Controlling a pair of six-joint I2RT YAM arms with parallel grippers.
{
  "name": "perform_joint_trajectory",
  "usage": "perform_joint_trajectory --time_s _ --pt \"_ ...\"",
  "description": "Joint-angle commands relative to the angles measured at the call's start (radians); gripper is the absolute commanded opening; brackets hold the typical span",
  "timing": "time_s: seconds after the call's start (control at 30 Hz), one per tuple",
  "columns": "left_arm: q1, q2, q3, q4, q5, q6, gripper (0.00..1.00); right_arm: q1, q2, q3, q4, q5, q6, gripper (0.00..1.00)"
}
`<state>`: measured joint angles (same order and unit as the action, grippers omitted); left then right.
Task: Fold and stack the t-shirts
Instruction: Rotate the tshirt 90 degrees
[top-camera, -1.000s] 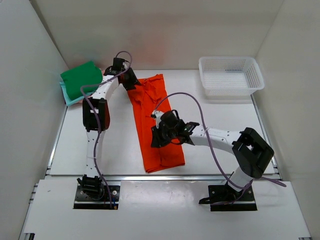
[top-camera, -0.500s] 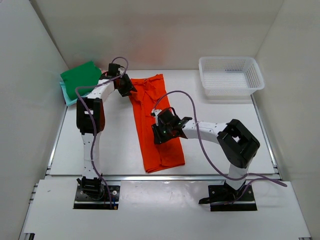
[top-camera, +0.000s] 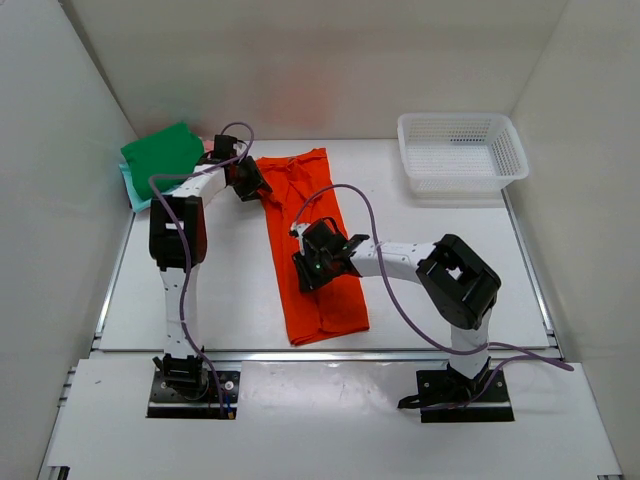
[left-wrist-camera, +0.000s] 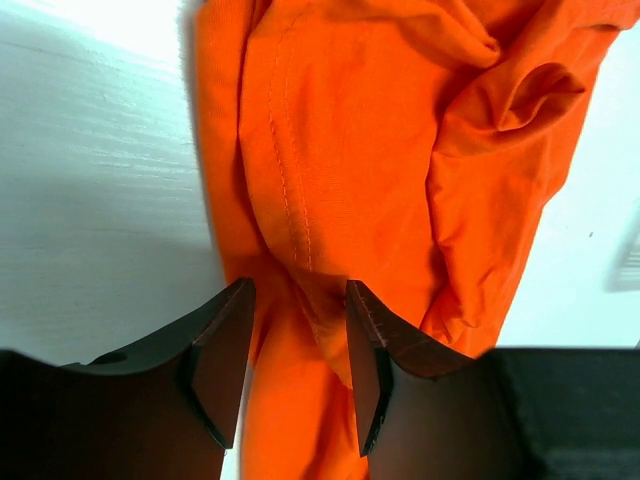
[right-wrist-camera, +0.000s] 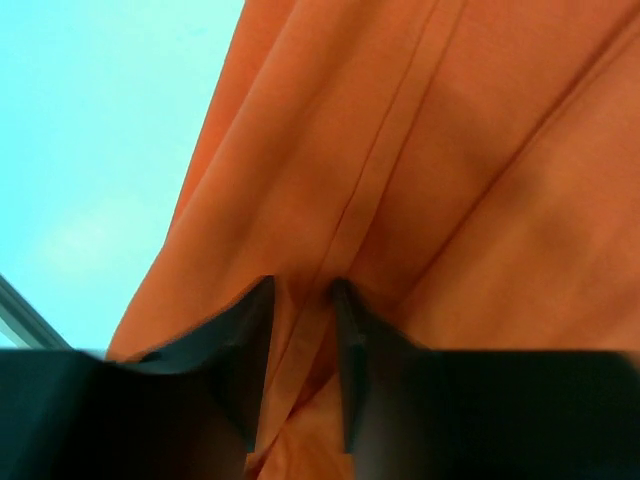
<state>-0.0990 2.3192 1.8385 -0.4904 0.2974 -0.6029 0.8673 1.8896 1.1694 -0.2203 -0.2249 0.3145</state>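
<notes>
Top external view gives me the progress: a folded green t-shirt (top-camera: 160, 155) sits on a light teal one (top-camera: 133, 193) in the far-left corner of the white table (top-camera: 230, 290), so I judge that part of the stack finished, while the bright orange cloth t-shirt (top-camera: 315, 300) lies mid-table as one long narrow strip running from the far edge toward me. By my reading its sides are already turned in, and what remains is folding it across its length and carrying it over to the pile. The white plastic mesh basket (top-camera: 460, 150) stands well apart at the far right. My left gripper (top-camera: 250, 180) is at the far end of the strip, on its left edge; on the left wrist camera that gripper (left-wrist-camera: 295, 375) has its jaws parted, straddling a bunched ridge of orange cloth without visibly squeezing it. My right gripper (top-camera: 312, 262) is over the middle of the strip, near its left edge. On the right wrist camera that gripper (right-wrist-camera: 300, 360) shows a narrow gap with a stitched hem running straight into it, and I cannot tell whether it is pinching the hem or has let go.
</notes>
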Motion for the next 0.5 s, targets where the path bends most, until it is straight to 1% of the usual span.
perform_joint_trajectory --time_s 0.0,0.03,0.07,0.13,0.27,0.4,0.43,0.47 --pt "0.016 -0.104 -0.018 0.035 0.029 0.002 0.52 0.007 0.020 0.039 -0.011 0.019 0.005 0.21" --pt "0.016 -0.106 -0.016 0.029 0.031 -0.003 0.52 0.009 0.016 0.045 -0.022 0.018 0.002 0.16" --pt "0.018 -0.109 -0.021 0.035 0.026 -0.003 0.52 0.006 0.011 0.042 -0.011 0.022 0.005 0.09" --pt "0.022 -0.109 -0.021 0.035 0.028 -0.003 0.52 0.004 0.012 0.039 -0.014 0.022 0.012 0.00" --pt "0.021 -0.104 -0.022 0.030 0.036 -0.003 0.52 -0.001 -0.015 0.041 -0.016 0.039 0.020 0.00" --pt "0.021 -0.106 -0.016 0.027 0.042 -0.003 0.52 -0.016 -0.076 0.007 0.039 0.001 0.041 0.00" --pt "0.018 -0.106 -0.015 0.027 0.048 -0.001 0.52 -0.014 -0.098 -0.011 0.042 -0.008 0.055 0.01" --pt "0.021 -0.103 -0.016 0.024 0.040 -0.003 0.52 -0.025 -0.109 -0.036 0.068 -0.030 0.078 0.04"
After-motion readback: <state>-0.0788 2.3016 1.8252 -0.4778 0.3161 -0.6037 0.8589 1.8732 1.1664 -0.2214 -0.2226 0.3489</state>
